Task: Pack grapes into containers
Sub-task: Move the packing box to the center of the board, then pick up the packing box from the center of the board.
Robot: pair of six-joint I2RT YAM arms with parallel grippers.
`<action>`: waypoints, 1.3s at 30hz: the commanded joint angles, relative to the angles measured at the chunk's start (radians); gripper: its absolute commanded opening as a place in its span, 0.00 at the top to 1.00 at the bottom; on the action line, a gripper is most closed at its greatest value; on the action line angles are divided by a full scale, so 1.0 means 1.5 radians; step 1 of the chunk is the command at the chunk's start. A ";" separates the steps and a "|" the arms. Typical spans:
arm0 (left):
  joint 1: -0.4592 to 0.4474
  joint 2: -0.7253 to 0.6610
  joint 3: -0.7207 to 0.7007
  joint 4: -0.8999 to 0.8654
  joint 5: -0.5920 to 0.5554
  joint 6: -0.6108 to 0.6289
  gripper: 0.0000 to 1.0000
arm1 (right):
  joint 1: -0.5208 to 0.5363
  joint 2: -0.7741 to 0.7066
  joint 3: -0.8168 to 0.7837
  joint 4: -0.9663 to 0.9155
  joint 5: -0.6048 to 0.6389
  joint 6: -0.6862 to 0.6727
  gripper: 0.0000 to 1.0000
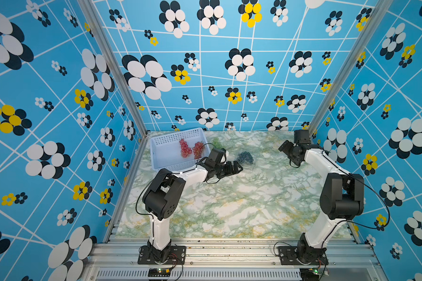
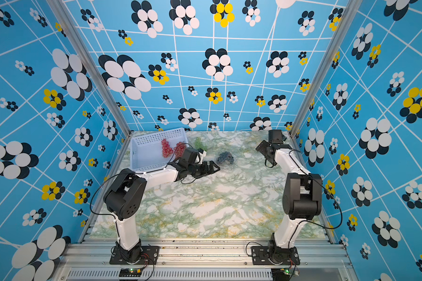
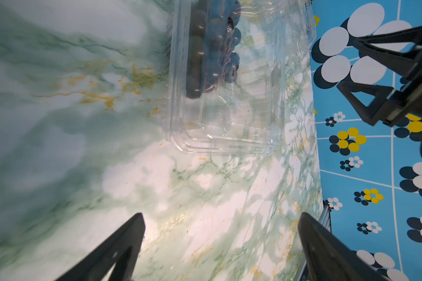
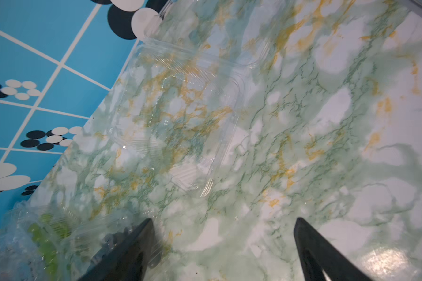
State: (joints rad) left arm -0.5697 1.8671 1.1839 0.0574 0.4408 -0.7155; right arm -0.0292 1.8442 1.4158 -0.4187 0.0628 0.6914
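Dark blue-black glossy grape bunch (image 1: 245,157) lies inside a clear plastic clamshell container (image 3: 229,143) just right of the left gripper (image 3: 221,214), jaws wide and empty; right gripper (image 4: 223,220) likewise spread, holding nothing.

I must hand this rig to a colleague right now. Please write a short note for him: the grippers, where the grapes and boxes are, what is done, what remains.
Left gripper: open, nothing in it, just beside the clear box that holds the dark grapes.
Right gripper: open, nothing in it, above the back right of the table.
Done: dark grapes boxed; green grapes in a second clear box.
Left: two red bunches lie in the blue basket; an empty clear box stands near the back wall. I cannot tell whether any lid is shut.
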 commanded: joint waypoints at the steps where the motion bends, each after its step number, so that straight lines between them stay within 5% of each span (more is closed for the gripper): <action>1: 0.011 -0.078 -0.023 -0.067 -0.046 0.081 0.01 | -0.009 0.058 0.058 -0.042 0.015 -0.009 0.09; 9: 0.036 -0.195 -0.052 -0.147 -0.090 0.142 0.00 | -0.015 0.202 0.238 -0.113 0.013 -0.022 0.17; 17: 0.083 -0.270 -0.073 -0.177 -0.094 0.142 0.01 | -0.016 0.271 0.278 -0.140 0.010 -0.038 0.32; 39: 0.112 -0.410 -0.164 -0.225 -0.102 0.101 0.00 | -0.016 0.184 0.165 -0.122 0.010 -0.057 0.97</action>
State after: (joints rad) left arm -0.4118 1.2778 0.9585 -0.2607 0.2871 -0.5549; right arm -0.0490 2.1967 1.6882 -0.5900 0.0692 0.6125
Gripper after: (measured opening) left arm 0.995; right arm 0.052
